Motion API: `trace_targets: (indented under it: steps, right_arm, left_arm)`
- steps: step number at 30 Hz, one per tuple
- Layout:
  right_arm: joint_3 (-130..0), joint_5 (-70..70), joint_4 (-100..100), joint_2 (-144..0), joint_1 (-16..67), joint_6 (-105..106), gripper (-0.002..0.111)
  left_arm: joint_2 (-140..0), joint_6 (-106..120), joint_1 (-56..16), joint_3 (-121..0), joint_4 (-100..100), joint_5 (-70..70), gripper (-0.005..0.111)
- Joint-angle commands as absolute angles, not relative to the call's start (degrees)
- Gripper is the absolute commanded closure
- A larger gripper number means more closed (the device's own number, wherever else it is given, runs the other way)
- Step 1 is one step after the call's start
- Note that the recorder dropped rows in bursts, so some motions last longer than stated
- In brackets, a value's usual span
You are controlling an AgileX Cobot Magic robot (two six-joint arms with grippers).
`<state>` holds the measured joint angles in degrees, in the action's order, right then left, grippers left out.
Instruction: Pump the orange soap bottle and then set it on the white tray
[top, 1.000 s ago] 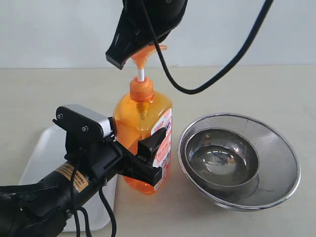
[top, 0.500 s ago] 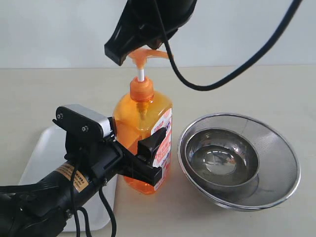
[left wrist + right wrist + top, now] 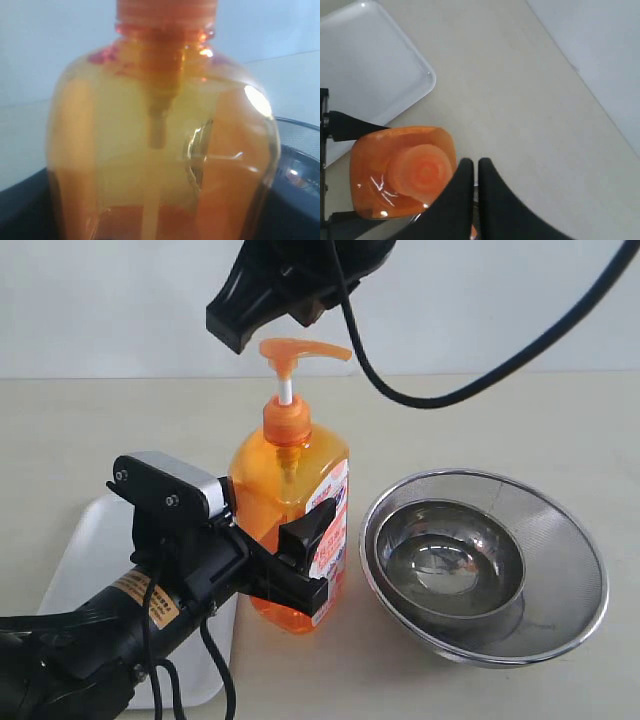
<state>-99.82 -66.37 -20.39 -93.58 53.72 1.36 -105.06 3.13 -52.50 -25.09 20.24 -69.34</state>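
the left pincer (image 3: 314, 556) is clamped across the lower body of a tall clear-orange plastic soap bottle (image 3: 272, 490) with an orange pump head and white stem. the bottle stands upright on the pale tabletop (image 3: 480, 410), not on the tray. from that pincer's own wrist the bottle (image 3: 160, 150) fills the view, its dip tube showing through the liquid. the right pincer (image 3: 230, 332) hangs just above the pump head, apart from it; seen from its wrist, its black fingers (image 3: 461, 200) are drawn together on nothing, the bottle (image 3: 402, 170) to the left of them. a flat white plastic tray (image 3: 88, 550) with rounded corners lies back along the left pincer's arm, just beside the bottle. beyond the left pincer's fingertips sits a round steel mesh bowl (image 3: 575, 570) with a smaller steel bowl (image 3: 455, 560) inside — near the bottle, though contact cannot be told.
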Motion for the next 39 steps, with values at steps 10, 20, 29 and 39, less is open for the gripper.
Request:
trace_targets:
  steps: [10, 20, 29, 39]
  right_arm:
    - [-100.00, -69.70, -19.85, -95.94, 52.48, -1.01, 0.108]
    - [-100.00, -69.96, -16.01, -95.94, 52.48, -0.43, 0.108]
    - [-100.00, -69.96, -16.13, -94.57, 52.48, -0.59, 0.108]
    - [-100.00, -69.96, -19.34, -89.03, 52.48, -9.80, 0.108]
  left_arm:
    - [-105.37, 2.53, -52.60, -25.17, 20.55, -69.96, 0.102]
    - [-105.37, 2.53, -52.60, -25.17, 20.55, -69.96, 0.102]
    - [-105.37, 2.53, -52.60, -25.17, 20.55, -69.96, 0.102]
    - [-105.37, 5.65, -52.60, -25.17, 20.82, -69.96, 0.102]
